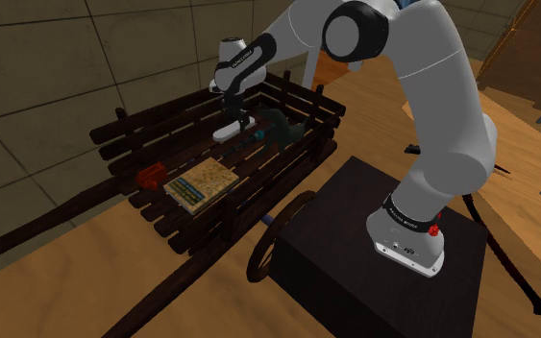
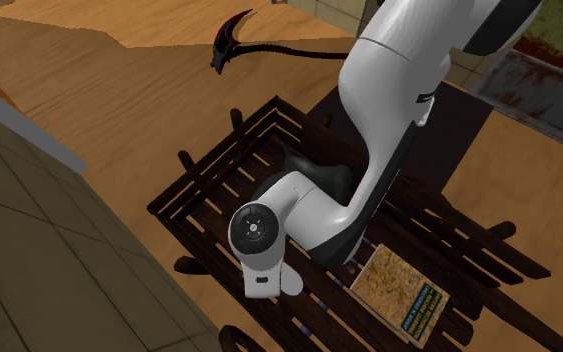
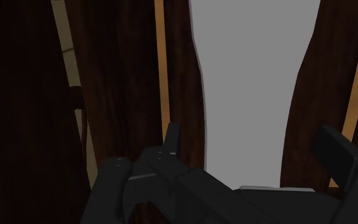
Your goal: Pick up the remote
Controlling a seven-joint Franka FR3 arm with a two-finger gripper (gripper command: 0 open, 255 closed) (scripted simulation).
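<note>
The remote is a long, plain light-grey bar lying along the dark slats of a wooden cart. In the wrist view my gripper is open and close above it, one finger on each side of its near end, with a gap between the fingers and the remote. In the shoulder view the black gripper points down into the cart's middle, just over the pale remote. The second exterior view has the white wrist covering the gripper and the remote.
In the cart bed lie a tan book, a small red object and a dark green object. Raised slatted rails ring the bed. The black stand is beside the cart's wheel.
</note>
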